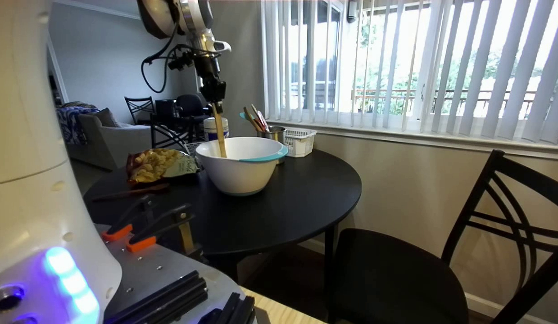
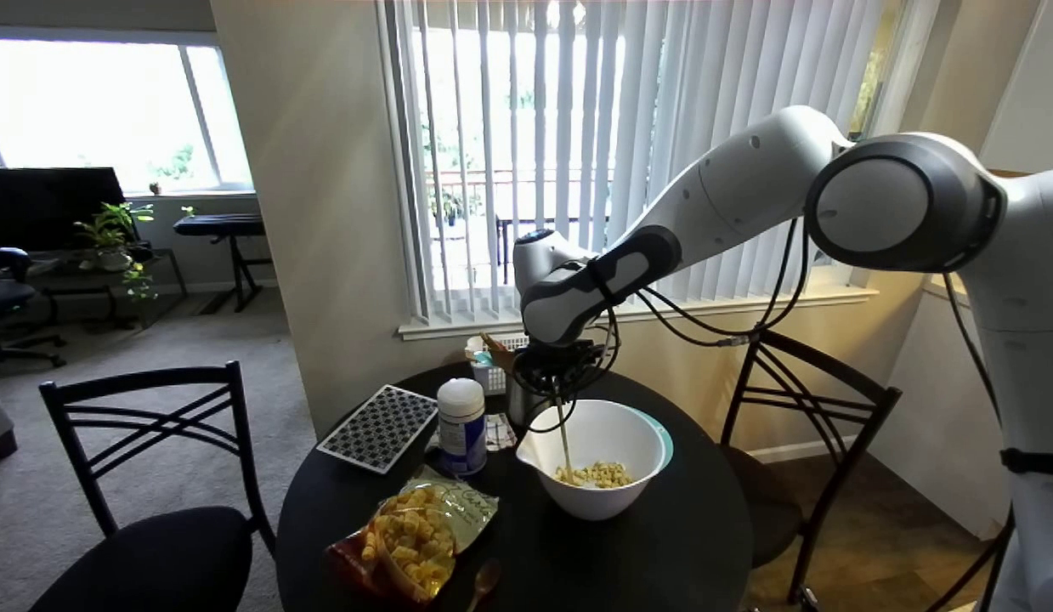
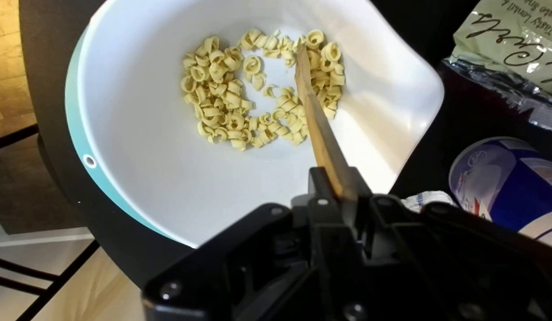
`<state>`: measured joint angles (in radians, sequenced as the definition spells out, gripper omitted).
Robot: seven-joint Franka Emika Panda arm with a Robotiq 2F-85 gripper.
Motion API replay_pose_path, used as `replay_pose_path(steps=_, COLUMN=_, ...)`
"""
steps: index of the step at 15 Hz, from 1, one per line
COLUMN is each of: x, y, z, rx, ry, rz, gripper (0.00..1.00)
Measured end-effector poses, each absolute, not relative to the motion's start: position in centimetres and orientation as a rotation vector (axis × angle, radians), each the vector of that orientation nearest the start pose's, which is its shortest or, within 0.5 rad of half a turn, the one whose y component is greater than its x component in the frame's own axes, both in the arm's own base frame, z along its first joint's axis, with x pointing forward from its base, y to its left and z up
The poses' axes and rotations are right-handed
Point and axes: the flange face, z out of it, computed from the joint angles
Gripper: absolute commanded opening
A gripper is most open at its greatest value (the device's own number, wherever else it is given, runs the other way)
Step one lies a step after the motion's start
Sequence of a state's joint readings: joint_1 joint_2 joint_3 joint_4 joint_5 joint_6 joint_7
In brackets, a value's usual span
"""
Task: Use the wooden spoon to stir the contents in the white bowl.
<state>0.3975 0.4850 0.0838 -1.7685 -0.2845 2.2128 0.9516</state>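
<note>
Pinching the wooden spoon (image 3: pixel 321 127) high up, above the white bowl (image 1: pixel 241 175), the jaws likely have a light, stiff thing, best held there.

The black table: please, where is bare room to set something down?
Bare table: from the white bowl to the edge near the window-side chair; also between bowl and dark spoon. Crowded: around the utensil pot and basket, and by the canister and snack bag.

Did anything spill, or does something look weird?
Nothing stands out. I see no spill: the little curly pieces are inside the white bowl, which stands upright, and the pincer grips the wooden spoon with its tip down among them.
</note>
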Motion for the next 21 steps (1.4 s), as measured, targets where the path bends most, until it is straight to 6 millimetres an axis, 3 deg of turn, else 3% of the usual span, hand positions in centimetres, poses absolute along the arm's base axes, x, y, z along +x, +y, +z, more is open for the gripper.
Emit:
replay_pose_path(steps=7, x=59.8, y=27.1, z=28.8, rx=-3.191, ry=0.779, rz=-0.177, gripper=0.03)
replay_pose_path(steps=16, x=60.0, y=26.6, z=28.8, rx=-3.159, ry=0.889, rz=-0.185, gripper=0.03)
replay_pose_path(steps=17, x=60.0, y=26.6, z=28.8, rx=-3.157, ry=0.895, rz=-0.185, gripper=0.28)
replay_pose_path(steps=18, x=60.0, y=26.5, z=28.8, rx=-3.156, ry=0.899, rz=-0.185, gripper=0.37)
replay_pose_path(steps=21, x=59.6, y=25.8, z=27.8, rx=-3.170, ry=0.917, rz=-0.159, gripper=0.55)
